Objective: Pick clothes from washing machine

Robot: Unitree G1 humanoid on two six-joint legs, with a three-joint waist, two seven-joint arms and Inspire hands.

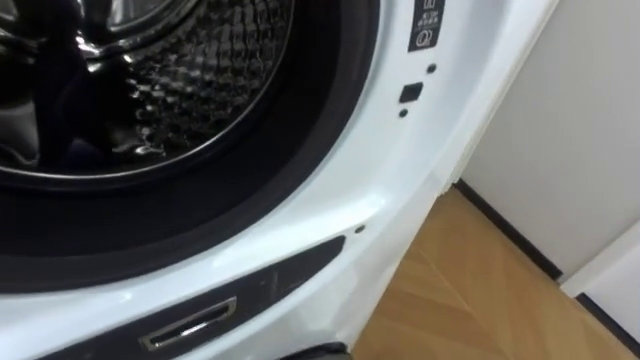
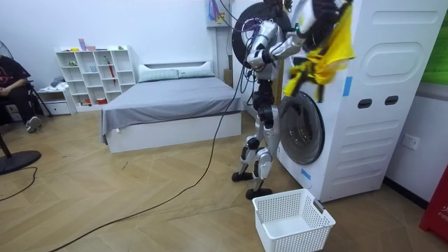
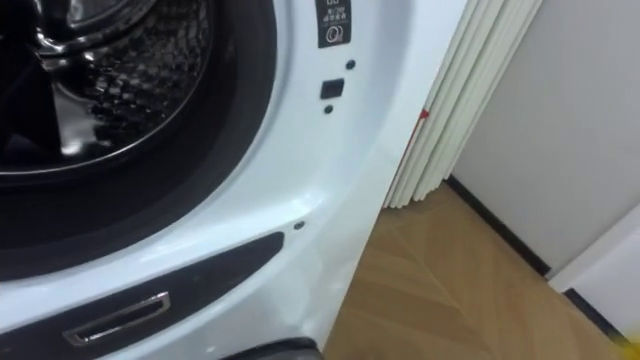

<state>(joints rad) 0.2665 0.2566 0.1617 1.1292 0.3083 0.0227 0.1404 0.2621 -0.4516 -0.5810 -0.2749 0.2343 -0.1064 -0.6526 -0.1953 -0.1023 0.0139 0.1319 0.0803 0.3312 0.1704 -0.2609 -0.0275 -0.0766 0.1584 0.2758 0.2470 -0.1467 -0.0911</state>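
Note:
In the room view I stand close against the white washing machine, with my arms lifted high. A yellow cloth hangs in front of the machine's top. My right hand is up there, shut on the cloth's upper end. My left hand is somewhere behind the hanging cloth. The eye views look down at the open steel drum and its dark rubber ring. Inside the drum I see bare metal and dark shadow.
A white plastic basket stands on the wooden floor just before the machine. A pleated curtain and a white wall lie to the machine's right. Behind me are a bed, a shelf and a seated person.

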